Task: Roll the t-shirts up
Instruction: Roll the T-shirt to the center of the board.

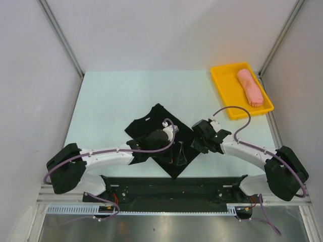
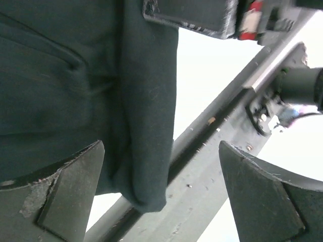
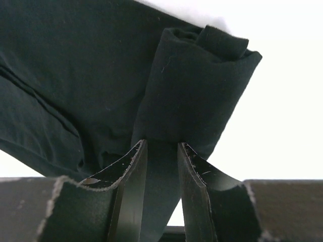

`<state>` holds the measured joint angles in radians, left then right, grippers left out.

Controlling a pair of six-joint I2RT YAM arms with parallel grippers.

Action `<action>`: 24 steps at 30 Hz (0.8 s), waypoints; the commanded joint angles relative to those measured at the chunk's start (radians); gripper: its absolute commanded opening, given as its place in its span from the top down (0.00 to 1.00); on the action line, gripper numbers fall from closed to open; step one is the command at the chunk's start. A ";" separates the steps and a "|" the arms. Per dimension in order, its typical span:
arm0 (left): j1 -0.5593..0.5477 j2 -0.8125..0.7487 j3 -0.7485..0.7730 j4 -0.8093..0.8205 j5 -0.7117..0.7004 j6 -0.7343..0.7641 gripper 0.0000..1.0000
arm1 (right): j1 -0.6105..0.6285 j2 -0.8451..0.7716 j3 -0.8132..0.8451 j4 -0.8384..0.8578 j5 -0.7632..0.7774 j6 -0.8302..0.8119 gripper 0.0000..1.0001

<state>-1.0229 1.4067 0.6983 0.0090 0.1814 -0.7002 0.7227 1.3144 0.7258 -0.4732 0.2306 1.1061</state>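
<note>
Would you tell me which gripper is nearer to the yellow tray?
Right. The right gripper, part open over the black shirt, lies below-left of the tray in the top view; the left gripper, open over the same shirt, is farther left.

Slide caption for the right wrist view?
Right pincer over a bunched fold of the black t-shirt, jaws nearly closed on the cloth.
</note>
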 commanded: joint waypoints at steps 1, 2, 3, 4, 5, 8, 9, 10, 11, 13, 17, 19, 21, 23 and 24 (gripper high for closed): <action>-0.032 -0.080 0.085 -0.193 -0.180 0.102 0.00 | -0.028 0.042 0.066 0.024 -0.005 0.003 0.65; -0.045 -0.083 0.098 -0.214 -0.263 0.119 0.00 | -0.032 0.058 0.075 0.027 -0.019 0.003 0.65; -0.074 -0.083 0.118 -0.252 -0.293 0.126 0.00 | -0.037 0.068 0.078 0.033 -0.025 0.004 0.65; -0.091 -0.075 0.128 -0.267 -0.327 0.134 0.00 | -0.040 0.077 0.083 0.041 -0.031 0.005 0.65; -0.106 -0.071 0.138 -0.279 -0.382 0.146 0.00 | -0.046 0.097 0.089 0.042 -0.039 0.006 0.65; -0.169 -0.043 0.176 -0.313 -0.483 0.171 0.00 | -0.054 0.132 0.116 0.050 -0.050 0.005 0.66; -0.199 -0.035 0.185 -0.325 -0.505 0.177 0.00 | -0.057 0.141 0.132 0.051 -0.053 0.003 0.66; -0.213 -0.023 0.194 -0.328 -0.522 0.195 0.00 | -0.058 0.152 0.136 0.053 -0.063 0.003 0.66; -0.226 0.000 0.210 -0.330 -0.540 0.206 0.00 | -0.065 0.166 0.142 0.053 -0.068 0.001 0.66; -0.255 0.030 0.225 -0.334 -0.585 0.237 0.01 | -0.074 0.180 0.152 0.059 -0.079 0.000 0.67; -0.302 0.116 0.268 -0.320 -0.628 0.292 0.07 | -0.091 0.201 0.159 0.071 -0.099 -0.003 0.67; -0.316 0.150 0.288 -0.323 -0.649 0.314 0.12 | -0.097 0.209 0.165 0.074 -0.108 -0.006 0.67; -0.332 0.202 0.314 -0.336 -0.678 0.321 0.20 | -0.103 0.216 0.165 0.076 -0.114 -0.006 0.67; -0.347 0.230 0.337 -0.346 -0.700 0.327 0.26 | -0.109 0.218 0.169 0.079 -0.117 -0.009 0.67; -0.353 0.256 0.342 -0.348 -0.706 0.335 0.27 | -0.111 0.221 0.170 0.079 -0.119 -0.011 0.67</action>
<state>-1.3495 1.6073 0.9779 -0.3191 -0.4435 -0.4183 0.6254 1.5208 0.8570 -0.4171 0.1139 1.1053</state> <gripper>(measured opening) 0.759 0.335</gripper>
